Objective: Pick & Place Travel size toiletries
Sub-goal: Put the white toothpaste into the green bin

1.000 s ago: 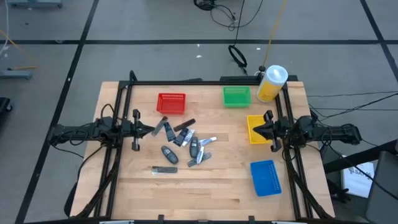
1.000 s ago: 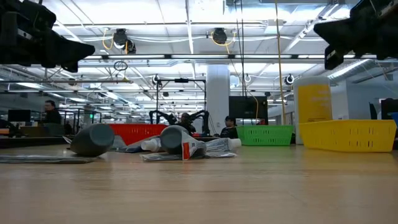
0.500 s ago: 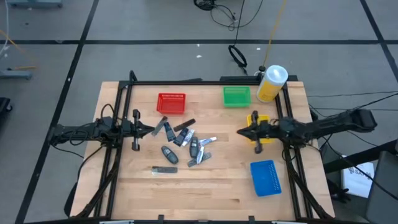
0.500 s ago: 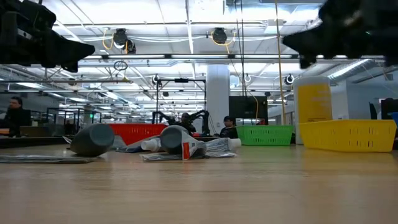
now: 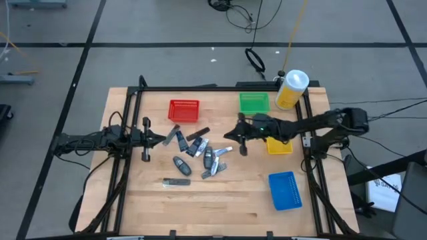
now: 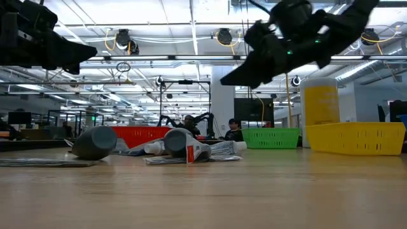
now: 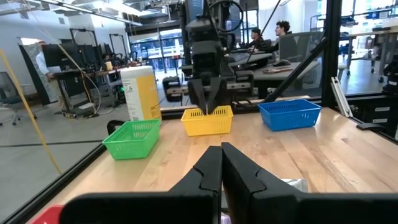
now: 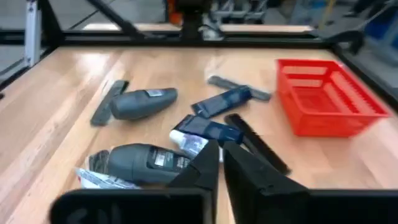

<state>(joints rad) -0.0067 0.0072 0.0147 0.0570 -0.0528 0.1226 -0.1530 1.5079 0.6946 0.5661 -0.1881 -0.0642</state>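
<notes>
two arms share the worktop: right gripper, fingers pressed together, reaches toward the toiletries to pick one; left gripper, also pressed together, waits near the left edge.

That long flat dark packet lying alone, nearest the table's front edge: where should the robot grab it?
Probably across the middle of the packet, coming straight down from above, with the fingers spanning its narrow width. It lies flat, lengthwise left to right, apart from the pile, so both long edges are free.
</notes>
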